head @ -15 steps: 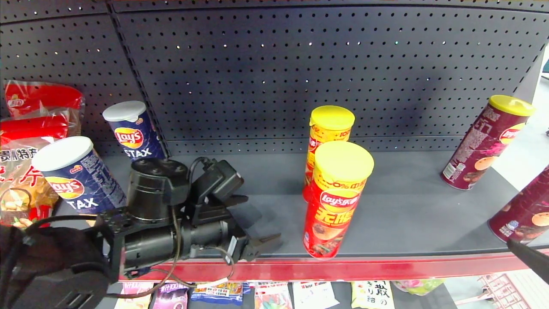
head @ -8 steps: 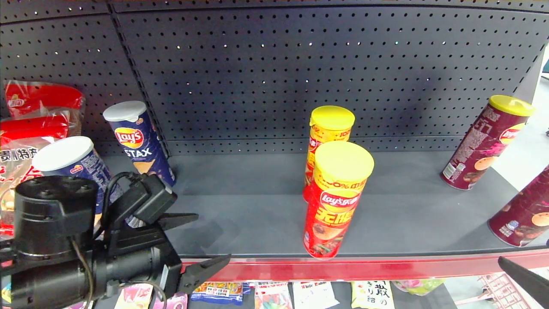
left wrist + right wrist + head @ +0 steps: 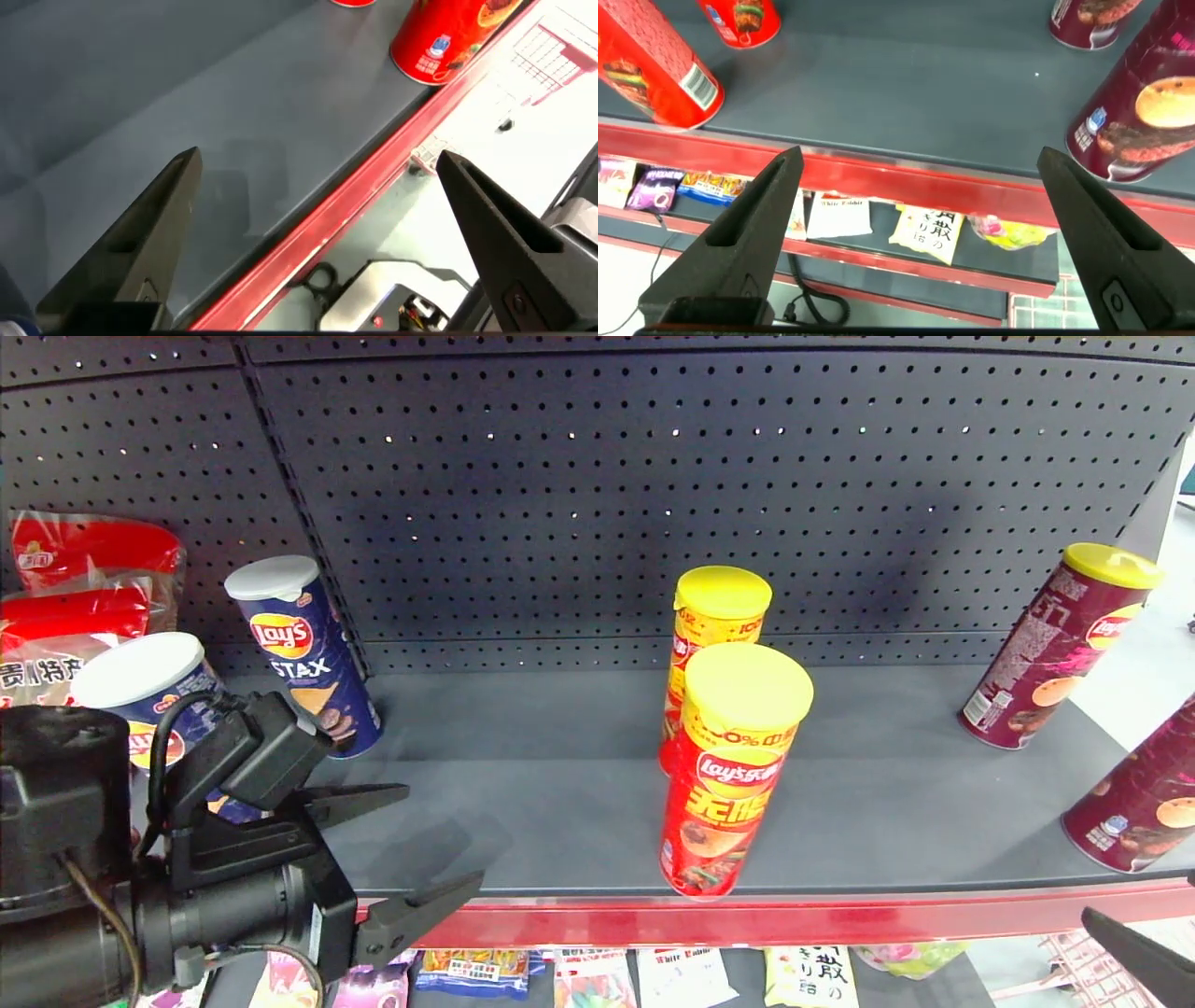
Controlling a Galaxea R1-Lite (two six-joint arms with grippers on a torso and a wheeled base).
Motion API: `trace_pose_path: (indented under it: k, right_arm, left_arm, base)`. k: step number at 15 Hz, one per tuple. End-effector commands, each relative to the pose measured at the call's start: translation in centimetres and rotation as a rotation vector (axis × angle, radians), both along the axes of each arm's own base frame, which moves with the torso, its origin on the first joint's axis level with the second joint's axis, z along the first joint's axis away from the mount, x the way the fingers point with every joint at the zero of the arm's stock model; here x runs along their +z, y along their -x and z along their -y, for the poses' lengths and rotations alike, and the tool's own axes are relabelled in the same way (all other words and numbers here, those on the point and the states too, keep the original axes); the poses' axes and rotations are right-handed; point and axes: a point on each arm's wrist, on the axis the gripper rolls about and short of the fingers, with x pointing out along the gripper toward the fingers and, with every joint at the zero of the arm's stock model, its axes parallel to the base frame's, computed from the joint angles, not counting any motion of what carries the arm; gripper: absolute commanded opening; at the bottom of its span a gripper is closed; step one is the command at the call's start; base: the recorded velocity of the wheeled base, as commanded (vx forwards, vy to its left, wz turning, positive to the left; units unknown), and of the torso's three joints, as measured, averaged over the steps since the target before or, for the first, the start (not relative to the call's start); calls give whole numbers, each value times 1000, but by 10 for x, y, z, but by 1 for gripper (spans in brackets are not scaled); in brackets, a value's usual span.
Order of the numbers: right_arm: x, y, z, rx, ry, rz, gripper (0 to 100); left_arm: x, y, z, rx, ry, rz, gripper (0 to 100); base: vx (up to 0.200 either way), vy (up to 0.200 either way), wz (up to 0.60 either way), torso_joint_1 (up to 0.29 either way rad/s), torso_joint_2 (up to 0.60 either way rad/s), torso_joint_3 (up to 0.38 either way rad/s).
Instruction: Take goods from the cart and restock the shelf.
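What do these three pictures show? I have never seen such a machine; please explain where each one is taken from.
This is a two-armed robot before a store shelf. The large picture comes from a camera on its head: the black left arm shows at the lower left, the tip of the right arm at the lower right corner. The two small pictures come from cameras on the wrists, each looking out between that arm's jaws. Both pairs of jaws stand open and hold nothing. On the shelf stand blue cans, red cans with yellow lids and maroon cans.
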Motion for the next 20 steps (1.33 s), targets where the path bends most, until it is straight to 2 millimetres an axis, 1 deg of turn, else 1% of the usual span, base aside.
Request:
trace_pose_path:
  k: [1, 4, 7, 10, 12, 13, 14, 15, 16, 17, 18, 19, 20]
  right_arm:
    - [-3, 2, 1, 0, 0, 0, 100]
    - [-8, 4, 1, -3, 3, -12, 100]
    - [-9, 3, 1, 1, 7, -18, 100]
    - [-10, 3, 1, 3, 7, -19, 100]
    - [-14, 4, 1, 3, 9, -28, 100]
    - [-15, 7, 2, 1, 8, -22, 100]
    - [-15, 8, 2, 2, 8, -15, 100]
    - [-16, 9, 2, -2, 6, -12, 100]
    - [-17, 10, 2, -2, 5, -9, 100]
    - [-22, 13, 3, 1, 6, -13, 100]
    - [-28, 15, 3, 16, 9, -24, 100]
    - [-29, 16, 3, 22, 7, -21, 100]
    - [-29, 16, 3, 25, 2, -22, 100]
  left_arm:
    - [1, 1, 0, -3, 2, 3, 100]
    - [2, 7, -4, -3, 0, -3, 100]
    - [4, 18, -10, -5, -8, -22, 100]
    - [3, 22, -12, -7, -10, -31, 100]
    - [0, 34, -16, -24, -16, -41, 100]
    - [-5, 45, -20, -38, -26, -55, 100]
    - [-9, 62, -28, -57, -35, -67, 100]
    - [-11, 77, -36, -60, -46, -78, 100]
    - [-11, 87, -43, -51, -56, -88, 100]
    - [-13, 104, -55, -11, -82, -94, 100]
    - [-17, 125, -71, 65, -128, -93, 100]
    - [-17, 138, -81, 123, -157, -86, 100]
    - [-15, 146, -88, 191, -177, -76, 100]
  base:
    - [0, 0, 0, 0, 0, 0]
    - [0, 0, 0, 0, 0, 0]
    - [0, 0, 0, 0, 0, 0]
    - [0, 0, 0, 0, 0, 0]
    - [0, 0, 0, 0, 0, 0]
    - [0, 0, 0, 0, 0, 0]
    - [0, 0, 0, 0, 0, 0]
    - [0, 0, 0, 0, 0, 0]
    - [0, 0, 0, 0, 0, 0]
    - [0, 0, 0, 0, 0, 0]
    - [0, 0, 0, 0, 0, 0]
    - [0, 0, 0, 0, 0, 0]
    - [0, 0, 0, 0, 0, 0]
